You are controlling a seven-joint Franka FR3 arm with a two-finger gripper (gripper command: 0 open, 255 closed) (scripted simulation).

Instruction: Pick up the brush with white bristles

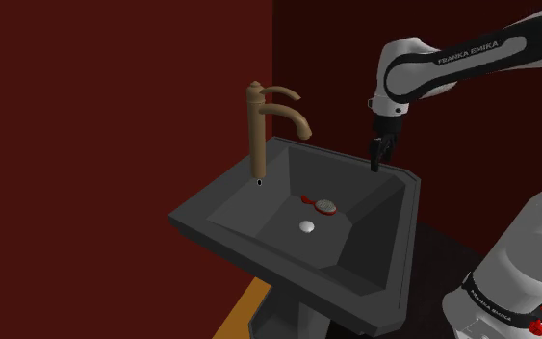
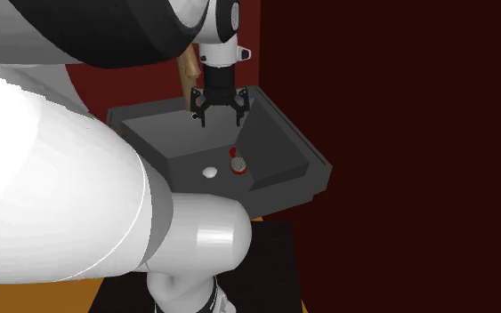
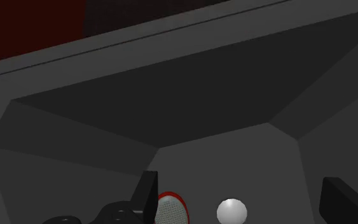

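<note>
1 sink [image 1: 379, 236], 1 tap [image 1: 259, 120], 1 drain [image 1: 306, 226]. 1 red brush [image 1: 322, 205] in basin just beside drain, bristles prob. whitish. Gripper [image 2: 221, 120] over sink, fingers well apart, nothing held.

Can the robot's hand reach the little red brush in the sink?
Probably yes. The open gripper hangs above the sink, the brush lies uncovered on its floor, and nothing stands between them.

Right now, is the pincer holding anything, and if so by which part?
Nothing is held. The pincer is open above the sink, and the brush lies untouched on the basin floor beside the drain.
</note>
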